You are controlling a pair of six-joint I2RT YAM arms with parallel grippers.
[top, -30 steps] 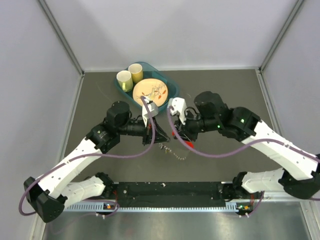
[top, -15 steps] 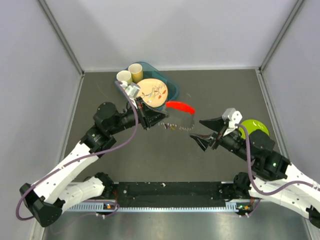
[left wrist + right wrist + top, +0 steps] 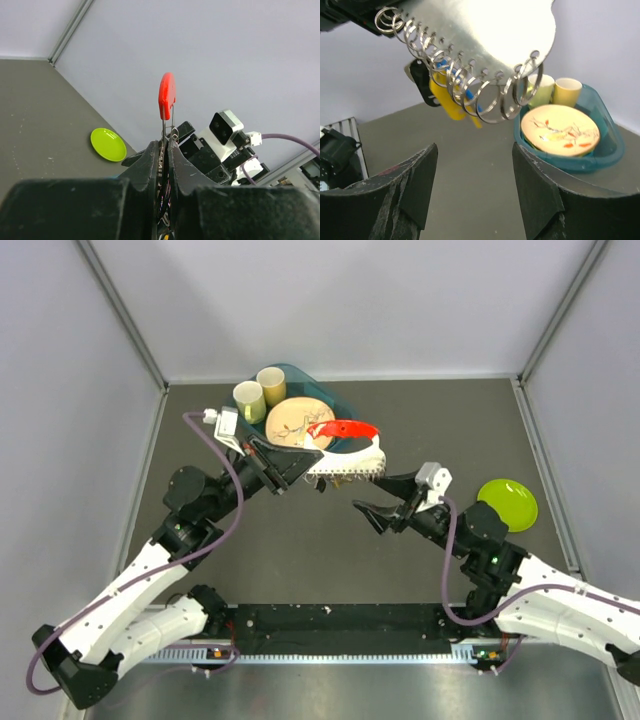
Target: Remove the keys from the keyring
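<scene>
Notably, the left pincer was clenched on the keyring, its red clip held aloft over the teal tray on the far bench. Yellow and blue keys hung among its rings. Rightward, the right pincer stood released, apart.

Probably a lab test cell: plain grey walls, metal posts, dark tabletop.
</scene>
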